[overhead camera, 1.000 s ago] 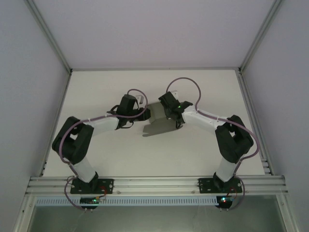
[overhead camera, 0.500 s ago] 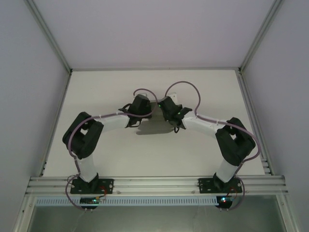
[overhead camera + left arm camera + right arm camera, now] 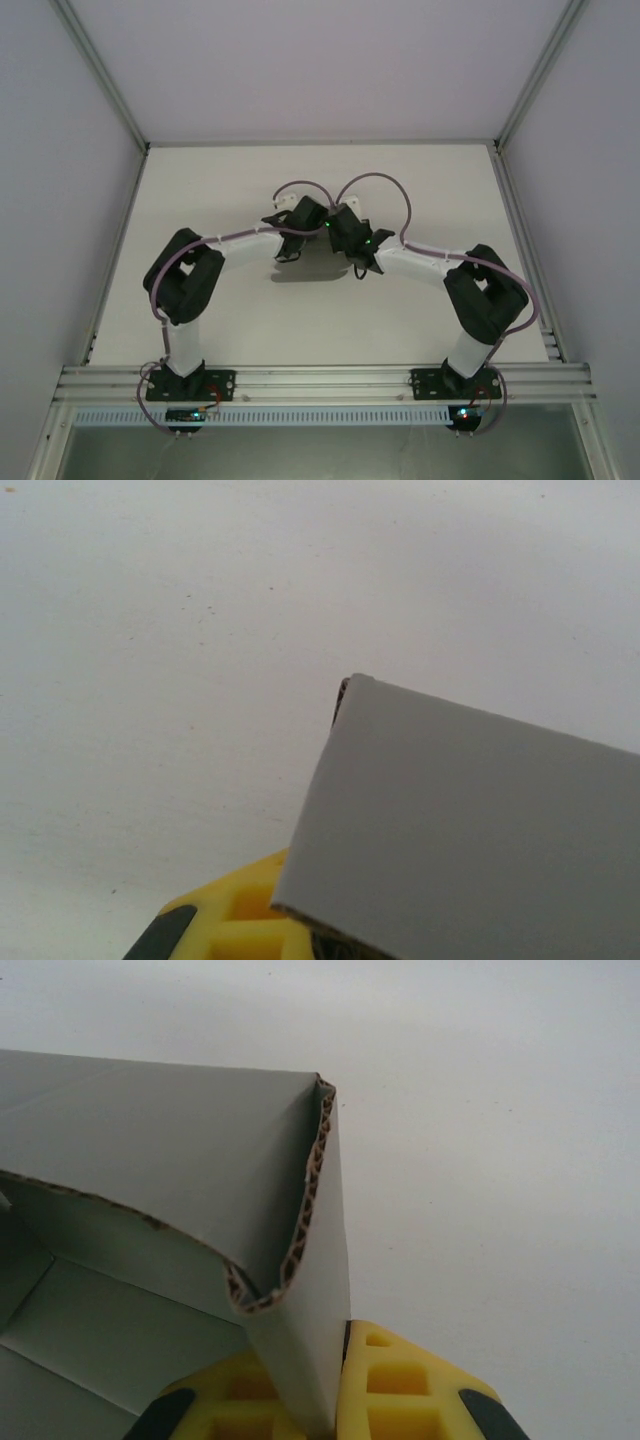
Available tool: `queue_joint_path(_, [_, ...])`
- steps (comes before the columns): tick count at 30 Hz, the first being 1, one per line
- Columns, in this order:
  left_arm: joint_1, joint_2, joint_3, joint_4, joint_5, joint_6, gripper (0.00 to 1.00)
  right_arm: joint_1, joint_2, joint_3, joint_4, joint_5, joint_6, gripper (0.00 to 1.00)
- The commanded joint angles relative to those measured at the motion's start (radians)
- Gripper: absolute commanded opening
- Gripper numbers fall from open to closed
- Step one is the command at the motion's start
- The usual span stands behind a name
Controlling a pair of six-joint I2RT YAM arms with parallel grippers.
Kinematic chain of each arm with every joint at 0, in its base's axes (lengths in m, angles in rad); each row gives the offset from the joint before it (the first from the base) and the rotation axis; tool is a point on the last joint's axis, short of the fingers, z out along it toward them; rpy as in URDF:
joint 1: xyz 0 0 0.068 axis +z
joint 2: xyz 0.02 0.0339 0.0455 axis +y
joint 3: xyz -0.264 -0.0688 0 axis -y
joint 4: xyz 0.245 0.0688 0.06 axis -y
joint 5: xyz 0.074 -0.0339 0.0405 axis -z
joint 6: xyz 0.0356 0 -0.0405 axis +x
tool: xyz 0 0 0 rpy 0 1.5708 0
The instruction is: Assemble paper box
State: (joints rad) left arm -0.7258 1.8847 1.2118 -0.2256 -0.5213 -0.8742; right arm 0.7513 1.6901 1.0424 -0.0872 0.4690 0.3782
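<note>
The box (image 3: 150, 1150) sits where the two arms meet, near the middle of the table (image 3: 200, 190) and a little toward its far side. From above, the left arm (image 3: 185, 290) and right arm (image 3: 485, 295) bend inward. The left gripper (image 3: 303, 217) and right gripper (image 3: 343, 228) are just beside each other, with a dark shadow on the table just in front of them. The wrist bodies cover most of the cardboard there, so that view gives the layout but not the contact. The right wrist camera supplies the contact. The box is grey corrugated cardboard, with inner panels visible at lower left. One wall, its wavy cut edge showing, runs down between the two yellow pads (image 3: 410, 1390), which press together on it, so the right gripper is clamped on that wall. The left wrist camera shows a flat grey outer panel tilted across the lower right, with white table beyond. The left pad (image 3: 235, 925) pokes out from under the panel's lower edge. The left jaws are closed. Whether they pinch the cardboard or merely lie against it cannot be told, nor whether the box rests on the table.
</note>
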Motion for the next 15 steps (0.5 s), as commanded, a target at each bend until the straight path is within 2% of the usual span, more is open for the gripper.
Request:
queue_joint_path(1, [0.080, 0.027, -0.070, -0.098, -0.145, -0.026, 0.05, -0.017, -0.049, -0.030, -0.052, 0.000, 0.030, 0.00])
queue_joint_path(5, [0.081, -0.018, -0.092, 0.044, 0.002, 0.080, 0.16, -0.015, -0.046, -0.033, -0.030, -0.032, 0.003, 0.00])
queue_joint_path(10, [0.083, -0.096, -0.158, 0.214, 0.195, 0.191, 0.35, -0.018, -0.041, -0.027, -0.027, -0.066, -0.025, 0.00])
queue_joint_path(13, [0.082, -0.147, -0.189, 0.255, 0.284, 0.226, 0.48, -0.021, -0.040, -0.016, -0.044, -0.069, -0.040, 0.00])
queue_joint_path(15, [0.084, -0.187, -0.212, 0.284, 0.345, 0.245, 0.60, -0.024, -0.039, -0.013, -0.052, -0.078, -0.047, 0.00])
